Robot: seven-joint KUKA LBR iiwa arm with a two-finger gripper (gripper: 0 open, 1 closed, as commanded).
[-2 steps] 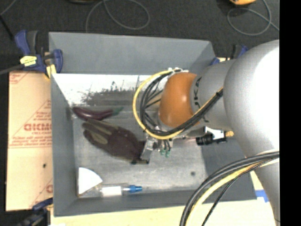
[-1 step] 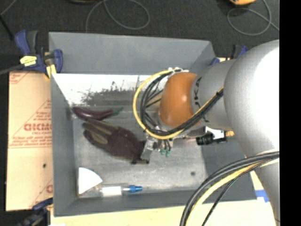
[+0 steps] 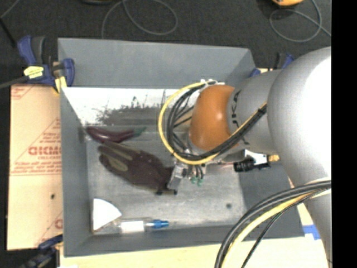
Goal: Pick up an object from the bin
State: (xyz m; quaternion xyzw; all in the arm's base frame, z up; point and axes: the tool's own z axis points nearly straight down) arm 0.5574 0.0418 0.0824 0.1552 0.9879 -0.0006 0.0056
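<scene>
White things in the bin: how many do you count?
2: a white wedge in the lower-left corner; a blue-capped white tube right of it, along the lower wall. The arm may hide others.

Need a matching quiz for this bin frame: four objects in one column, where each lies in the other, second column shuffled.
Objects
1. white wedge
2. white tube with blue cap
3. slim purple eggplant-like piece
4. large dark maroon piece

Places
A. foot of the far wall, left side
B. near-left corner
C. middle of the bin floor
D. along the near wall

Pairs: 1-B, 2-D, 3-A, 4-C
</scene>
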